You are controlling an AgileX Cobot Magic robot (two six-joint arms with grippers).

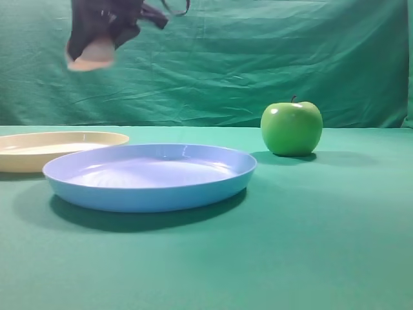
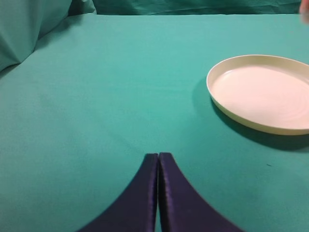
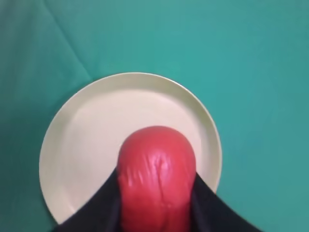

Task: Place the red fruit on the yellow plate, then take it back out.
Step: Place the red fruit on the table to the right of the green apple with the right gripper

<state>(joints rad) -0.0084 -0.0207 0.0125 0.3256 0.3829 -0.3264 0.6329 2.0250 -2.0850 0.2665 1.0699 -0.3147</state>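
Two jaws of the right gripper (image 3: 157, 203) clench the red fruit (image 3: 157, 174) at lower centre, above the yellow plate (image 3: 82, 145). The left gripper (image 2: 158, 157) is clenched on nothing over the desk (image 2: 96, 96).

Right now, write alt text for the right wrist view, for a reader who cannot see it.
A red fruit is clamped between the two dark fingers of the right pincer, seen from above a pale yellow plate. The plate lies on a green cloth and has nothing lying on it.
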